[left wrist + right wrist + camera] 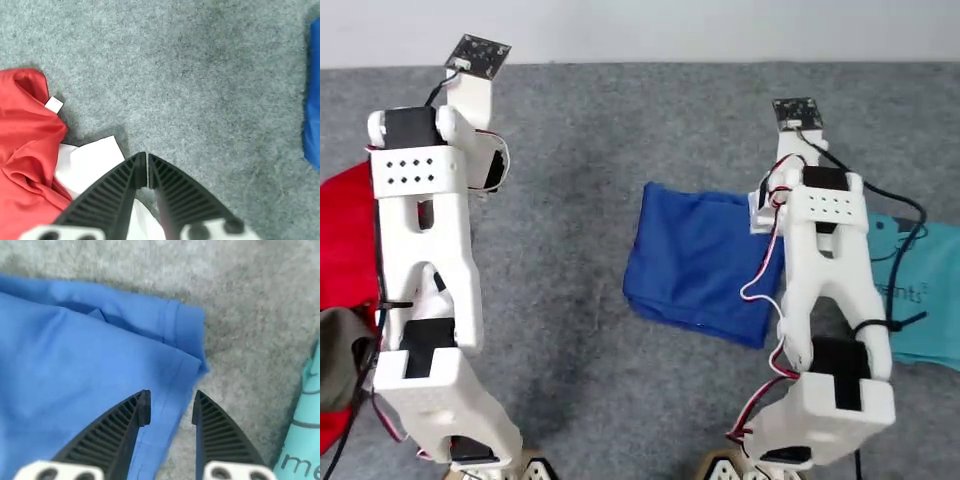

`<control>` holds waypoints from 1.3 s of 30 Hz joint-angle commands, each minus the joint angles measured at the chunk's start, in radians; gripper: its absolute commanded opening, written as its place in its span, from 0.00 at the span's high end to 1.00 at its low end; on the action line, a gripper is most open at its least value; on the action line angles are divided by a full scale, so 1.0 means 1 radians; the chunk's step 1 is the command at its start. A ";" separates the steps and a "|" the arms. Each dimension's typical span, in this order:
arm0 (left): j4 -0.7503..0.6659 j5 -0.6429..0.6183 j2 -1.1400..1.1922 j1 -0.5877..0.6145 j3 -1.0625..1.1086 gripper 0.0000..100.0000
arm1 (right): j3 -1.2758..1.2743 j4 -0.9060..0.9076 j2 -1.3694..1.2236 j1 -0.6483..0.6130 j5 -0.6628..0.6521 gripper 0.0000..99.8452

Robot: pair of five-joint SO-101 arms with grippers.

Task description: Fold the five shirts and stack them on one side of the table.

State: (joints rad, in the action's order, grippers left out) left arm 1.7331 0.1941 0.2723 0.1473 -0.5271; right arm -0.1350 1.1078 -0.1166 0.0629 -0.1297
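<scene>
1. One grey felt-like table [580, 180] carries everything.
2. Two white plastic arms stand side by side. The left gripper [148, 172] has its black ribbed jaws pressed together on nothing, above the edge of the white cloth. The right gripper [171, 407] has its jaws spread, poised over a hemmed edge of the blue shirt.
3. One crumpled red fabric shirt [345, 240] lies at the table's left edge.
4. One folded blue cotton shirt [695, 260] lies in the middle.
5. One teal shirt [925, 300] lies on the right, its lettering partly covered by the right arm.
6. One olive-brown cloth [335, 360] lies on the red shirt.
7. One white cloth [92, 160] touches the red shirt.
8. One small white tag [54, 104], blank as seen, sits at the red shirt's edge.
</scene>
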 commanded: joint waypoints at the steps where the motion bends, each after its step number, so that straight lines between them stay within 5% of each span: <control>1: 0.020 0.009 -0.055 0.002 -0.039 0.99 | 0.060 0.016 0.001 0.019 0.009 0.85; 13: 0.020 0.012 -0.055 0.000 -0.039 0.99 | 0.060 -0.015 -0.108 -0.007 0.011 0.86; 18: 0.020 0.012 -0.055 0.000 -0.039 0.99 | 0.086 -0.008 -0.120 -0.028 0.003 0.99; 26: 0.020 0.012 -0.055 0.000 -0.039 0.99 | 0.175 0.061 -0.113 0.002 -0.002 0.99; 39: 0.020 0.014 -0.055 0.000 -0.039 0.99 | 0.334 -0.035 -0.124 0.013 -0.183 0.99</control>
State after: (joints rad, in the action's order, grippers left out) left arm 1.7331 0.1941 0.2723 0.1473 -0.5271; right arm 0.1442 1.1354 -0.2470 0.0675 -0.2739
